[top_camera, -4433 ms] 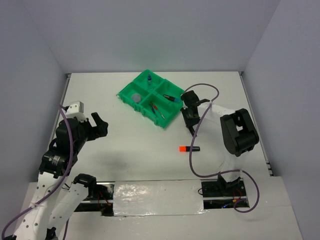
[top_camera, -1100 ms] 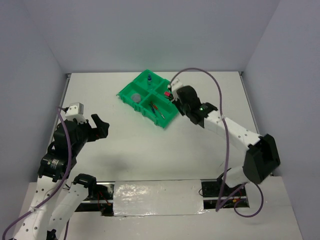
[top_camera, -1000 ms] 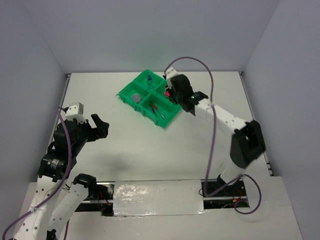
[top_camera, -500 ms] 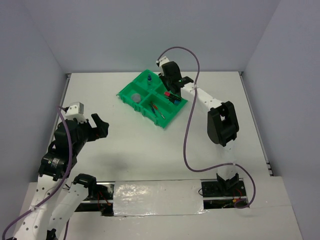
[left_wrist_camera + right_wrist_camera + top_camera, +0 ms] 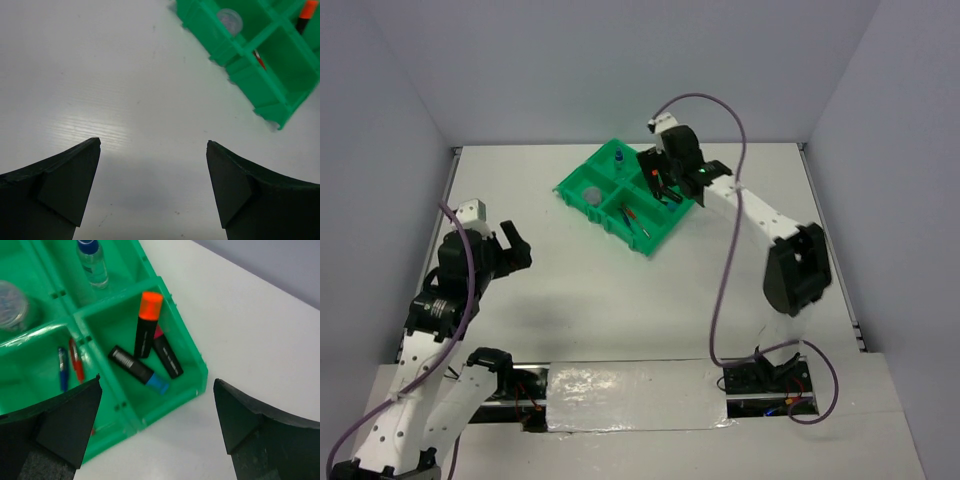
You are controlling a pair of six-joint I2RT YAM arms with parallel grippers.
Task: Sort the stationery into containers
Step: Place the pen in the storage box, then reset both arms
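The green tray (image 5: 199, 371) holds all the stationery I see. Its near-right compartment has an orange-capped highlighter (image 5: 145, 325) leaning over a pink-capped one (image 5: 167, 356), beside a blue-capped one (image 5: 137, 370). A blue pen (image 5: 62, 369) and a red pen (image 5: 76, 361) share another compartment. The bottle (image 5: 92, 260) and the grey tin (image 5: 10, 305) each have their own. My right gripper (image 5: 156, 381) hovers open above the highlighters, holding nothing. In the top view the right gripper (image 5: 662, 188) is over the tray (image 5: 578, 176). My left gripper (image 5: 515, 245) is open over bare table, well left of the tray.
In the left wrist view the tray (image 5: 245, 50) with the tin (image 5: 229, 20) lies far ahead to the upper right of the open left gripper (image 5: 153, 142). White walls close in the table on three sides. A purple cable loops from the right arm (image 5: 730, 250).
The right gripper carried the orange highlighter to the tray, opened and let it go into the compartment with the other highlighters. The left arm shifted only slightly.
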